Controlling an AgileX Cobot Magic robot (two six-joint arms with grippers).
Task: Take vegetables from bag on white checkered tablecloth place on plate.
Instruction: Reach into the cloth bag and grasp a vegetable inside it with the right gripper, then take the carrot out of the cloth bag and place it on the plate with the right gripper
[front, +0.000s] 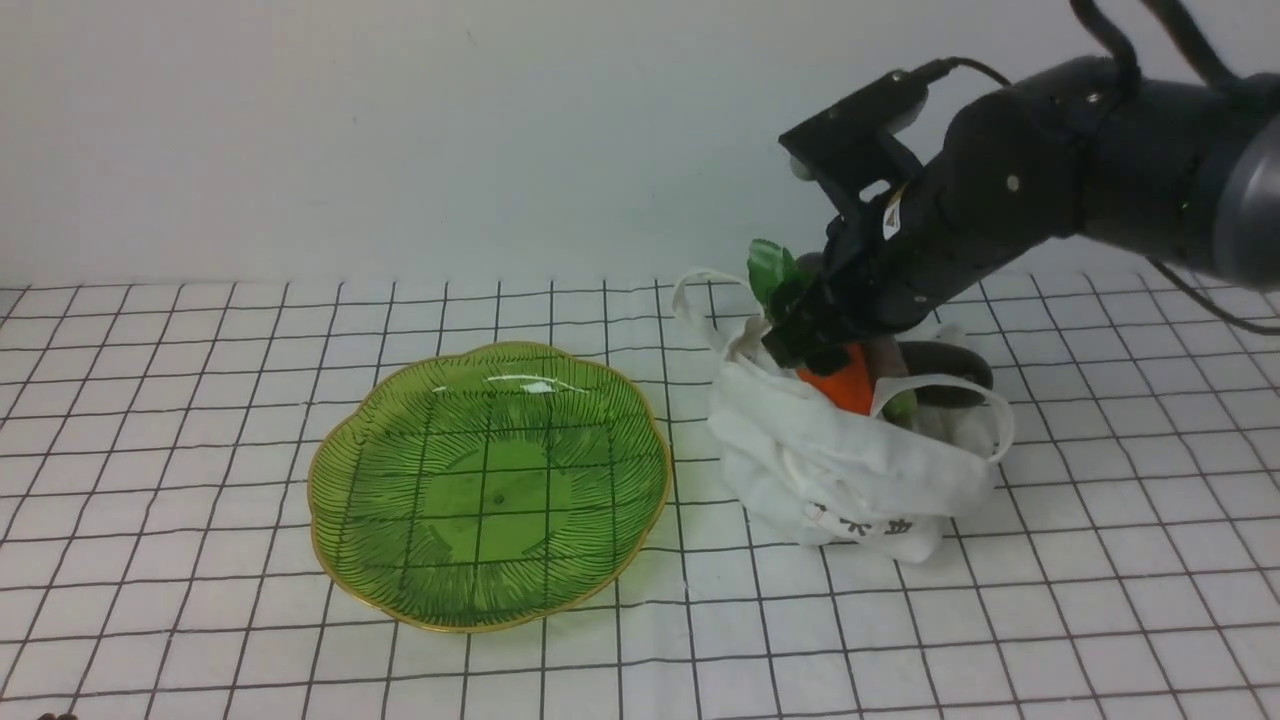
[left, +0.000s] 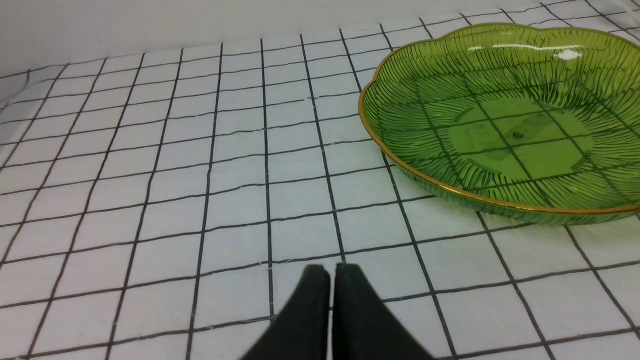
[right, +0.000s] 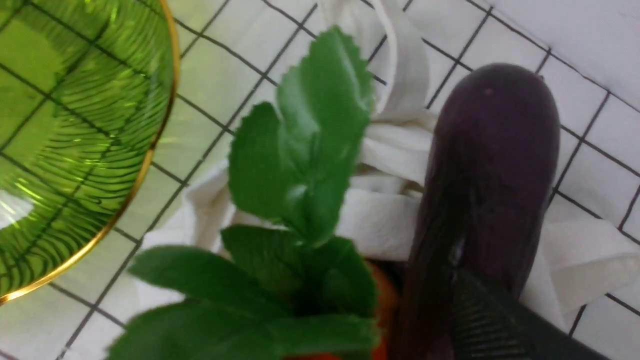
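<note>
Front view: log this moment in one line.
plate: nothing on it | bag: carrot, eggplants at its mouth | right claw: open at carrot | left claw: shut over tablecloth

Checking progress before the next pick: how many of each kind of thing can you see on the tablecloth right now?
Plate: 1, nothing on it
Bag: 1
Carrot: 1
Eggplant: 2
Small green piece: 1, partly hidden
Total: 6 visible; the bag may hide more.
</note>
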